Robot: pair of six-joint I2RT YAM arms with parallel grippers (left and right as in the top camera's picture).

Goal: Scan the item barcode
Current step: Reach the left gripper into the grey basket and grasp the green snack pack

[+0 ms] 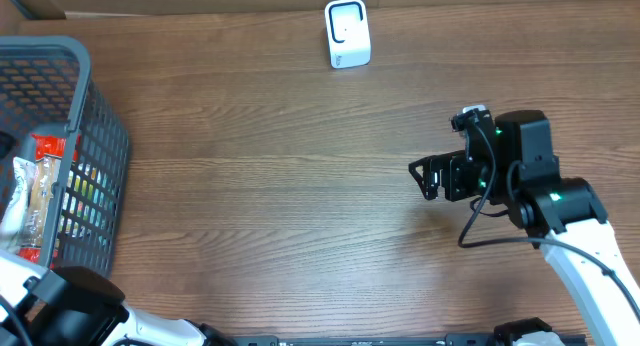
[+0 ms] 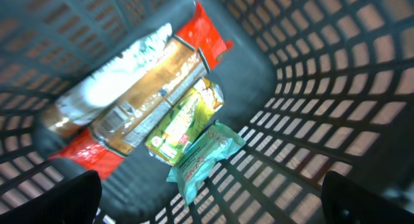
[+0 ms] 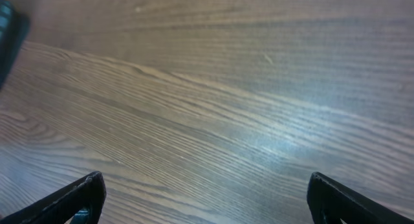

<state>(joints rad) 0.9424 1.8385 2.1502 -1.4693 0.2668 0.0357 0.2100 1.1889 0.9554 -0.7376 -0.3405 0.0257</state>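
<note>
Not started: nothing picked. Left tool (image 2: 213, 204) apart, empty, snack packs (image 2: 162, 114) in basket (image 1: 105, 136) just below it. Right tool (image 1: 426, 178) apart above bare worktop (image 1: 300, 206). Scanner (image 1: 347, 33) well apart from both.

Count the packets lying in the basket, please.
4: a white-silver packet, a long red-ended packet lying diagonally, a green-yellow packet against its side, and a teal packet touching the green-yellow one. More may be hidden underneath.
</note>
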